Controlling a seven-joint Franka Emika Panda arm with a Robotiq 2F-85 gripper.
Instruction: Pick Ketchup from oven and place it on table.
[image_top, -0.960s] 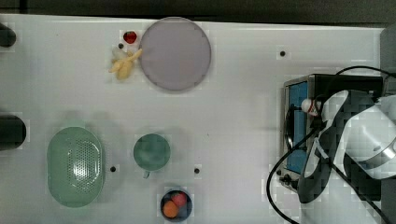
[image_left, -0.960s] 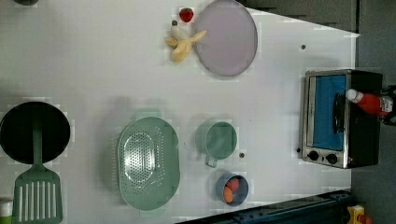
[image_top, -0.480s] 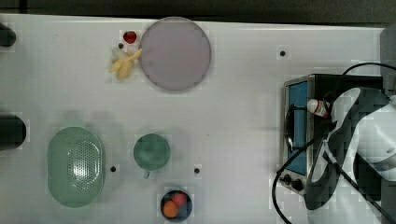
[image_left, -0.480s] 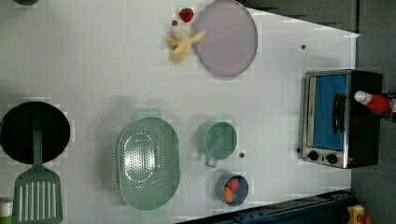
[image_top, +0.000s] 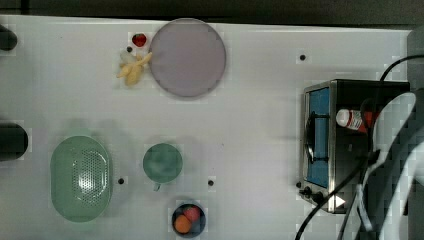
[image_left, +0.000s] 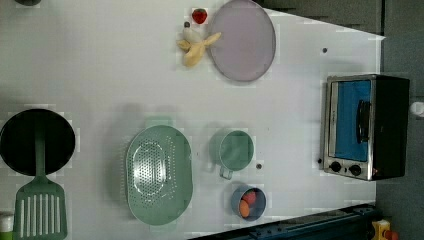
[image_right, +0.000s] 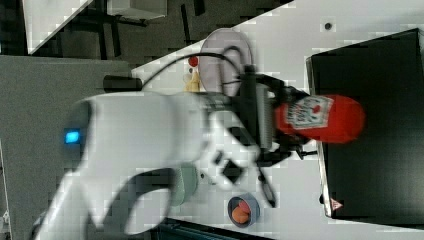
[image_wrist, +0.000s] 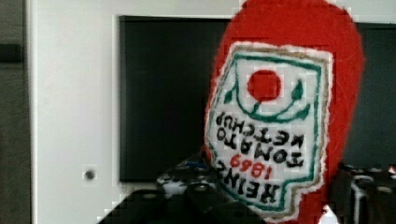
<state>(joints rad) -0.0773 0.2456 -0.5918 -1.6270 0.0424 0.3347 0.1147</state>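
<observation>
The Ketchup (image_right: 320, 119) is a slim red bottle with a white cap (image_top: 345, 117) and a white label with a red dot in a green frame. In the wrist view the label (image_wrist: 266, 130) reads "HEINZ TOMATO KETCHUP" and "1869", upside down.

The gripper (image_right: 282, 127) is clamped on the bottle's red body, one dark finger (image_right: 280, 92) on each side. In the right view the bottle sticks out sideways in front of the oven's black top (image_right: 370, 130). It looks lifted clear of the top, but I cannot be sure it is not touching.

In the top view the oven (image_top: 325, 145) sits near the top view's right edge of the table (image_top: 260, 135). Its blue glass door looks shut. White table lies bare between the oven and the green cup (image_top: 162, 162), and between the oven and the round purple plate (image_top: 187, 57).
</observation>
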